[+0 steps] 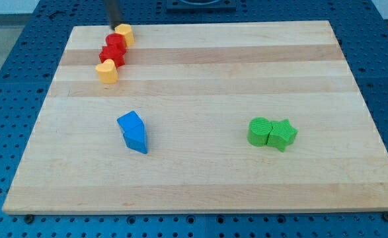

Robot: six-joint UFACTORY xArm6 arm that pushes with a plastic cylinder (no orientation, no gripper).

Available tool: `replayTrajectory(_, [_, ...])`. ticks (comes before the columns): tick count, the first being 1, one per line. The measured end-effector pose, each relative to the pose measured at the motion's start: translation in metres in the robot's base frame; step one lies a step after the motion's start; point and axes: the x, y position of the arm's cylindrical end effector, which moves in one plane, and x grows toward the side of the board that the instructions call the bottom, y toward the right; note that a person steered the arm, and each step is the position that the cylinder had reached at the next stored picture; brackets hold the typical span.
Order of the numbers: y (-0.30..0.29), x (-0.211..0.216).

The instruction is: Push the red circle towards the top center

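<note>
Two yellow blocks (pixel 125 33), two red (pixel 112 47), two blue (pixel 133 131), two green (pixel 271 133).

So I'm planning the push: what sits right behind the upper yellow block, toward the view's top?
My tip stands just behind the upper yellow block, at the board's top edge. Whether they touch is unclear.

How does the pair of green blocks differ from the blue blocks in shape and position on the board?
The green circle and green star sit touching each other at the view's right; the blue blocks stand together at the view's left. The green blocks are a rounded one and a star; the blue pair is angular, with a pointed end toward the view's bottom. All lie at about mid height on the wooden board, far from my tip.
</note>
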Motion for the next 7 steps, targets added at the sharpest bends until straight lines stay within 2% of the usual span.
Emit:
replayTrajectory(1, [-0.060,0.009])
replayTrajectory(2, [-0.054,0.058])
replayTrajectory(3, [-0.026,0.083])
replayTrajectory(4, [0.013,0.090])
replayTrajectory(7, [0.015,0.051])
